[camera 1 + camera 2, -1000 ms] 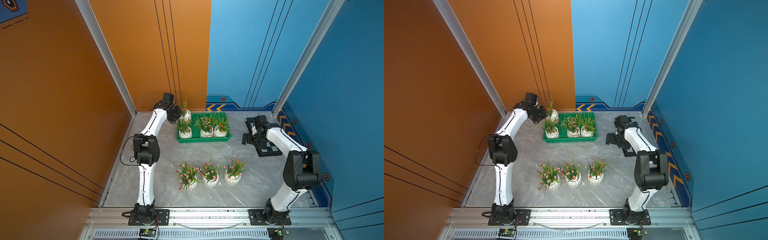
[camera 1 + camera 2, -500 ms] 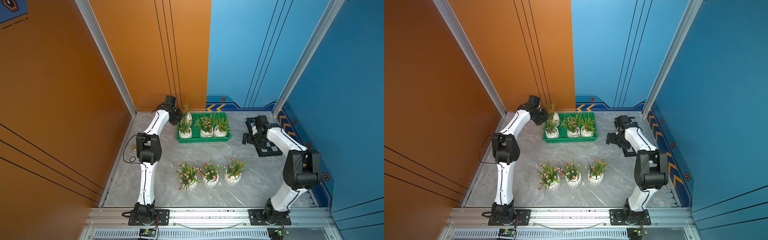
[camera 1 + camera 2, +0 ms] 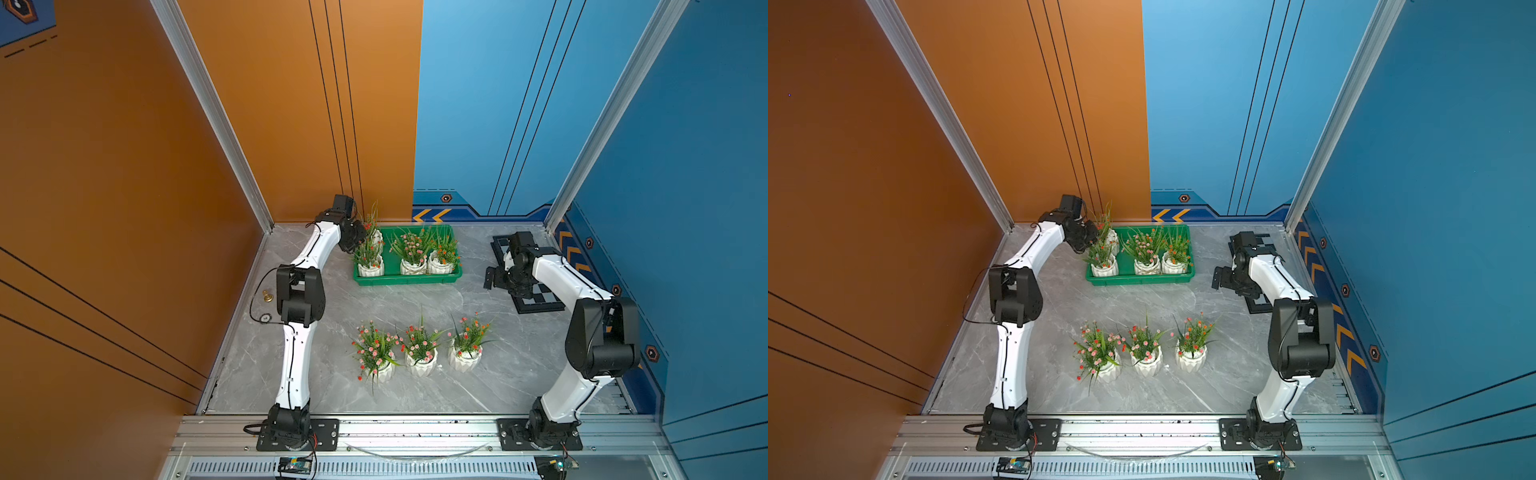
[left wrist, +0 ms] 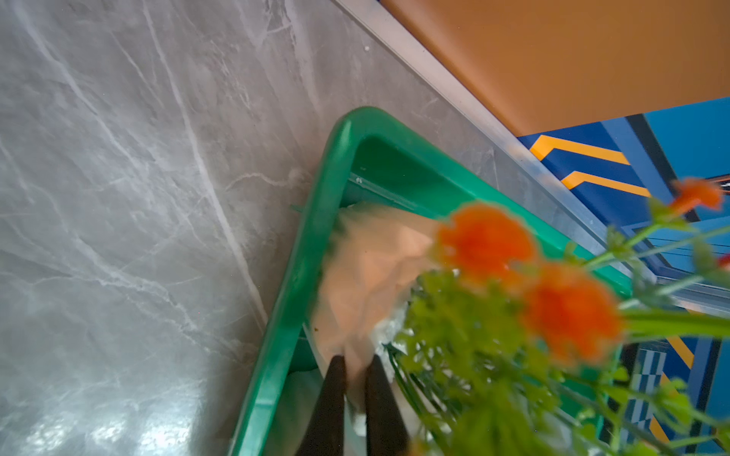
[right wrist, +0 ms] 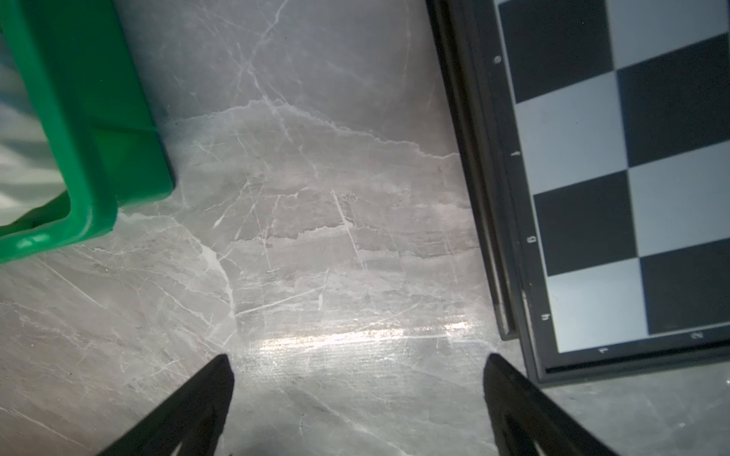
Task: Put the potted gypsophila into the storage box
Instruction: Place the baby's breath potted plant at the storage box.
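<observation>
Three pots (image 3: 420, 361) stood outside; three sat in the storage box (image 3: 407, 280).
Left gripper (image 4: 356, 359) pinched a fourth pot (image 3: 377, 237) at its corner; right gripper (image 5: 356, 357) gaped wide, empty.

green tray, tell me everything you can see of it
The green tray is a shallow rectangular plastic box with a rolled rim, lying flat on the grey table. Three white flower pots stand in a row along its near side. Over its far left corner the left hand grips a fourth pot; whether that one touches the tray is unclear.
</observation>
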Robot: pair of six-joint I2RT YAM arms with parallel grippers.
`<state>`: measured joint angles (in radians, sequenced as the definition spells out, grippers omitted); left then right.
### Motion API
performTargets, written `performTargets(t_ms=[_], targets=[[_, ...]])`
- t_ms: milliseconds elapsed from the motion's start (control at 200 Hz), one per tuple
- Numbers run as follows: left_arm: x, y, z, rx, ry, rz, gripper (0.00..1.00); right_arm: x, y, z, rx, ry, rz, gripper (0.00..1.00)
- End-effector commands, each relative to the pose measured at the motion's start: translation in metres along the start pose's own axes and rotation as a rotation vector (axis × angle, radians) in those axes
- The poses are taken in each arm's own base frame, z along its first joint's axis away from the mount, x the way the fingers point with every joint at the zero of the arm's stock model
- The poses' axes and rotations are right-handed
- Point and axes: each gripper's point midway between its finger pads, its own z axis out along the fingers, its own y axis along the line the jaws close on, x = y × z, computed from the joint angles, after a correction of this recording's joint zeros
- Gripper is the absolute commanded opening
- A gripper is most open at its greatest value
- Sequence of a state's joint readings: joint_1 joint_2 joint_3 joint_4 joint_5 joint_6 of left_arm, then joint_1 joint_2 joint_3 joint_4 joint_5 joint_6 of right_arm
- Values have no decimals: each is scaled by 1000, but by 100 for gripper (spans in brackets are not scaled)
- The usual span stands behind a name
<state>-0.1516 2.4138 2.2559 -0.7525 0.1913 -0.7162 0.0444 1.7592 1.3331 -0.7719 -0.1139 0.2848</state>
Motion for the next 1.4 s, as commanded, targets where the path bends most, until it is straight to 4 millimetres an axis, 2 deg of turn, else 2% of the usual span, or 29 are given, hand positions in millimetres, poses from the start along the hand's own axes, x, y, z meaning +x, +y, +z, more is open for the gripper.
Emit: performTargets(t_ms=[0,260,330,415,566,666,786,1131,1161,1191,1251,1396], targets=[[-15,-16,-9,37,-58,21,0,1,-1,8,-11,17,-7,100],[-15,-12,-6,25,-59,15,0,0,0,10,-13,21,-4,100],[-18,-12,-9,22,-70,21,10,-1,0,9,-16,19,-4,100],[-21,-14,-15,24,-84,27,13,0,0,9,-14,17,-3,100],[-27,-17,-27,23,-114,33,25,0,0,6,-15,13,-2,100],[-29,-18,-33,24,-125,34,39,0,0,4,-18,8,-2,100],[-33,-20,-43,28,-142,37,45,-1,2,-1,-24,-4,-5,100],[-44,-8,-91,-8,-219,53,84,7,6,-15,-43,4,-6,100],[-45,-7,-96,-11,-225,55,85,8,6,-17,-39,10,-7,100],[-45,-6,-101,-15,-232,54,93,9,6,-18,-37,16,-7,100],[-46,-3,-110,-18,-243,57,99,12,5,-22,-35,26,-2,100],[-44,4,-135,-21,-260,66,98,22,-1,-39,-24,58,7,100]])
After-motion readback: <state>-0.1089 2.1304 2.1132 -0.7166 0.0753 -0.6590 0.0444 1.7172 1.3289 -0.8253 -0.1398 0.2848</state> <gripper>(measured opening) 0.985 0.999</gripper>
